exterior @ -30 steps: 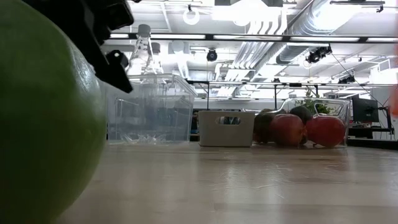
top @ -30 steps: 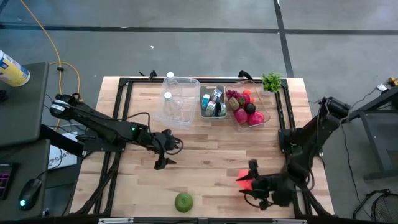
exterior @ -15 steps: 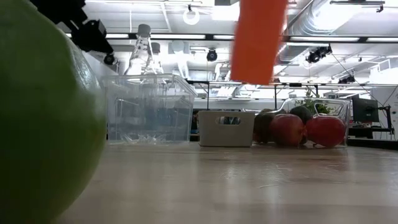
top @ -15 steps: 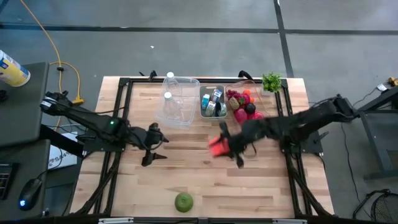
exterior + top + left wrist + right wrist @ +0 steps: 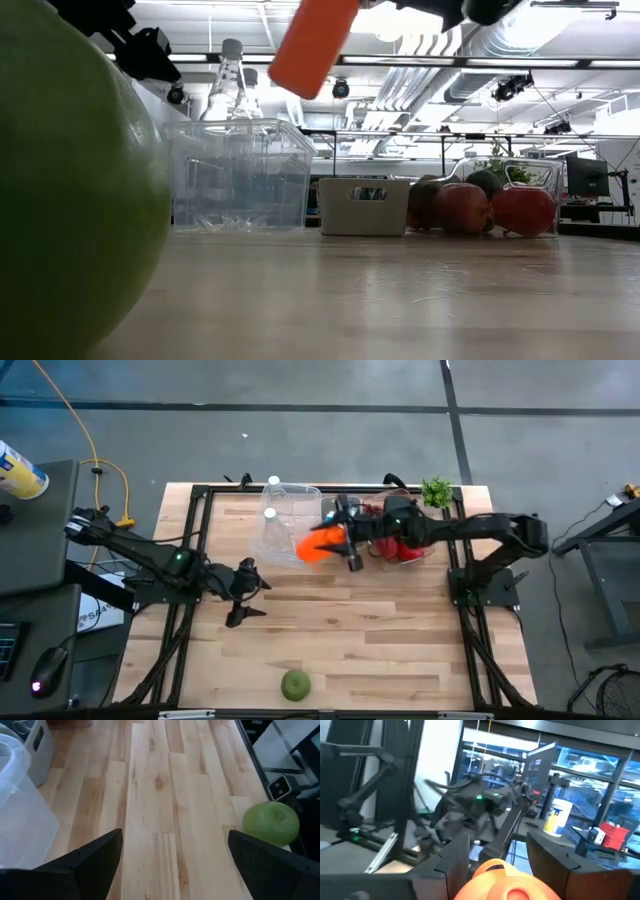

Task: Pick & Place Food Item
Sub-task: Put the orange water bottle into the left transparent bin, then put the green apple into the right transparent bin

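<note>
Carried food: I had the orange, rounded, blunt-ended plastic food piece (image 5: 320, 544) clamped between the right gripper (image 5: 341, 541) fingers, lifted clear off the table, at about 12 o'clock from the table's centre. In the right wrist view its orange top (image 5: 506, 880) sat between the two dark fingers, which pressed on it from either side, so it hung secure in the air.

Right arm: I had it stretched from the 3 o'clock side across the bins, reaching over them, I judged, to bring the piece above a container.

Target area: The piece hung just above the near edge of the clear plastic tub with bottles (image 5: 285, 520), beside the small grey bin of packets (image 5: 341, 523). Which bin I meant it for I could not tell.

Fruit bin: A clear tub of red and dark fruit (image 5: 400, 535) lay under the right forearm, at 1 o'clock.

Left arm: I kept the left gripper (image 5: 240, 603) parked at 9 o'clock, fingers spread wide and empty, well above bare wooden table top (image 5: 340, 630), out of the other arm's way.

Green apple: The round green apple (image 5: 295, 683) rested alone at 6 o'clock near the front edge, well apart from both grippers, untouched.

Progress: I judged the pick done and the placing not yet made.
</note>
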